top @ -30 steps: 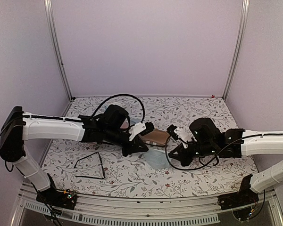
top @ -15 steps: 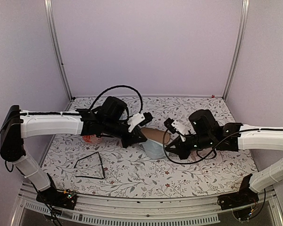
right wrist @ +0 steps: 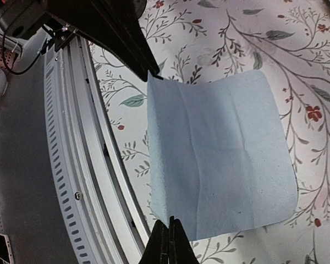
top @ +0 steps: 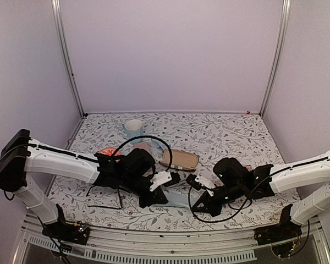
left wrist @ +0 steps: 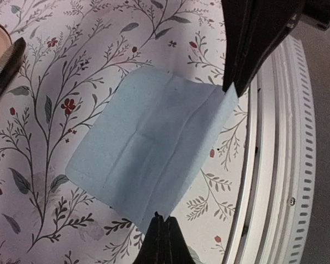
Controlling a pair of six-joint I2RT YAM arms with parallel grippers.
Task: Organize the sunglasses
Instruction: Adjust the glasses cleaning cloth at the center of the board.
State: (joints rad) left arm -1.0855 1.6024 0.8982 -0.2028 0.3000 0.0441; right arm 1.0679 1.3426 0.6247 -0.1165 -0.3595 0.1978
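The black wire-frame sunglasses lie at the front left, partly hidden under my left arm. I cannot make out the pale pinkish-tan pair with certainty. Both grippers hold a light blue cloth low over the table near its front edge. My left gripper is shut on one near corner of the cloth, as the left wrist view shows. My right gripper is shut on the other near corner. The cloth hangs slack between them, its far part resting on the table.
A pink oblong case lies behind the cloth; its edge shows in the left wrist view. A red-and-white dish sits behind my left arm. A pale blue cup stands at the back. The table's metal front rail is right beside the cloth.
Both grippers have carried the blue cloth from over the pink case toward the front edge and lowered it. The case and cup are now uncovered.
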